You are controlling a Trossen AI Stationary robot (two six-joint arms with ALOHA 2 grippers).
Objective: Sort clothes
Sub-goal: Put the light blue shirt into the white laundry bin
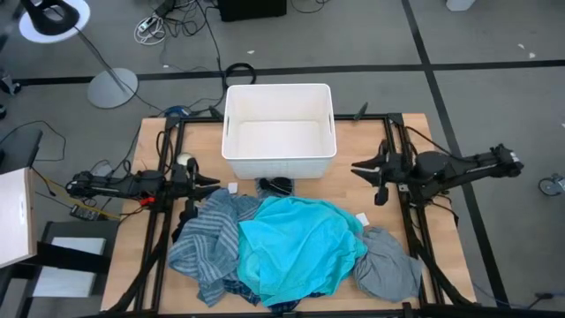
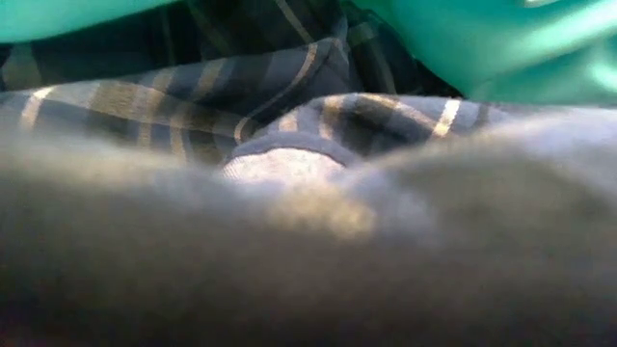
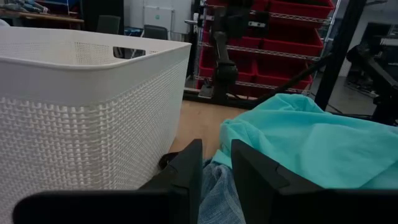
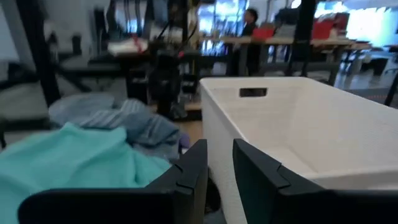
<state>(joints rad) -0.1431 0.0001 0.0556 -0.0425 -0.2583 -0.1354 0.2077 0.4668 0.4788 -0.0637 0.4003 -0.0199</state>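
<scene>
Both arms are raised and stretched inward from the table's two sides, each roughly level with the near wall of the white bin [image 1: 279, 131], which stands at the far middle of the table [image 1: 441, 243]. The left gripper [image 1: 210, 182] points right toward the bin's near left corner, above the far edge of the clothes; in its wrist view the two fingers [image 3: 186, 171] stand close together with only a narrow gap and nothing between them. The right gripper [image 1: 360, 166] points left toward the bin's near right corner, its fingers [image 4: 194, 165] likewise nearly together and empty. The clothes lie heaped on the near half of the table, just in front of the bin: the turquoise garment [image 1: 296, 243] on top in the middle, the blue-grey striped garment [image 1: 207, 234] to its left, the grey garment [image 1: 388, 265] to its right, and a dark garment [image 1: 275, 185] peeking out close to the bin.
</scene>
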